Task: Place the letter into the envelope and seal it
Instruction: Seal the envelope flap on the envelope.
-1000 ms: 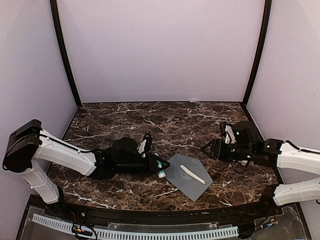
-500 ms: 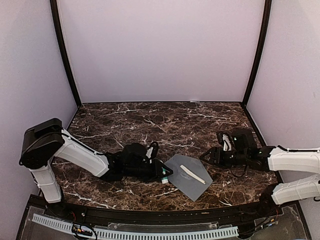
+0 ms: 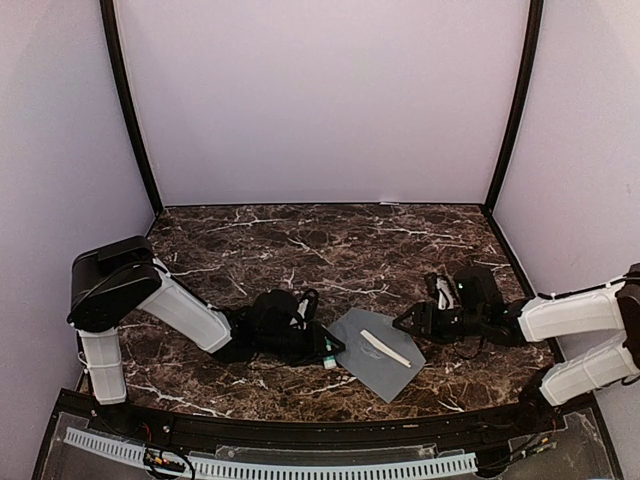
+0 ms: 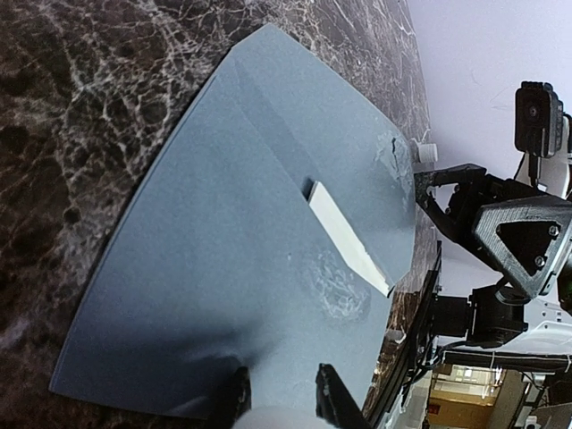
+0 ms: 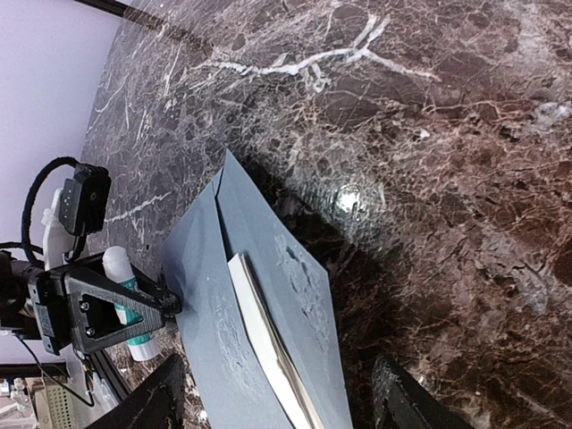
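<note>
The slate-grey envelope [image 3: 375,366] lies flat at the front middle with its flap open; it also shows in the left wrist view [image 4: 223,268] and the right wrist view [image 5: 201,295]. A white letter [image 3: 385,347] pokes out of its pocket as a narrow strip [image 4: 349,250] [image 5: 264,344]. Dried glue smears mark the paper. My left gripper [image 3: 330,348] rests low at the envelope's left edge, shut on a white and teal glue stick [image 5: 125,299] whose white end shows between the jaws [image 4: 268,420]. My right gripper [image 3: 404,322] is wide open and empty, low by the envelope's right corner.
The dark marble table [image 3: 330,240] has purple walls on three sides and a black rail along its front edge [image 3: 300,425]. Each arm lies low on the table on its side of the envelope.
The left arm has come down, keeping the glue stick at the envelope's left edge. The right arm has moved left and down toward the envelope's right corner. The envelope and letter have not moved.
</note>
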Motion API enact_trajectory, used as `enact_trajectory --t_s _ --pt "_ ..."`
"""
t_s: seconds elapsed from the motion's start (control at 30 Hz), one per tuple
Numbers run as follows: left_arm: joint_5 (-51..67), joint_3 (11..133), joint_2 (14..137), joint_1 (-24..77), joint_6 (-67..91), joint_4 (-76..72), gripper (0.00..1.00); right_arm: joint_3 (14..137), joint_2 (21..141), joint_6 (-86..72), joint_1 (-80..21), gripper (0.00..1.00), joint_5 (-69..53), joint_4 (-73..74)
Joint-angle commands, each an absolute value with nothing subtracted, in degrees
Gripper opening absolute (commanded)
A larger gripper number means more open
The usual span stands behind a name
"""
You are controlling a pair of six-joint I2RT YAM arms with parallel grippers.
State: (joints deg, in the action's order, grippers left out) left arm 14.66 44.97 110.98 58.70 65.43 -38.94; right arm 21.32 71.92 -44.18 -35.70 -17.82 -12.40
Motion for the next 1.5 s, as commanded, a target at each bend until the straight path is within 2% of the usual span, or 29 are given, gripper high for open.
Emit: enact_trajectory --t_s 0.0,0.17,0.53,0.73,1.0,1.23,1.47 --pt "15.7 45.94 111.79 58.28 65.67 -40.79 0.0 21.02 75.0 -43.56 -35.33 0.68 -20.52 -18.13" --pt "15.82 45.19 112.53 58.27 66.13 -41.53 0.0 21.36 78.24 -42.64 -35.36 0.65 -25.33 -21.53" --pt "16.01 44.63 112.58 58.27 66.66 -42.57 0.0 20.06 73.9 -42.07 -38.43 0.6 -30.01 -23.62" --pt "16.12 44.65 112.81 58.27 66.7 -42.69 0.0 17.62 76.4 -44.9 -41.94 0.59 -29.37 -28.31" --pt "16.09 44.88 112.77 58.27 66.61 -42.71 0.0 17.84 81.27 -47.67 -46.49 0.52 -26.8 -32.24" --pt "16.07 45.51 110.61 58.27 65.74 -41.96 0.0 16.43 84.31 -50.89 -47.07 0.46 -23.87 -34.15" --pt "15.61 51.39 109.04 58.27 62.85 -37.14 0.0 15.06 85.68 -53.0 -47.11 0.38 -22.69 -35.1"
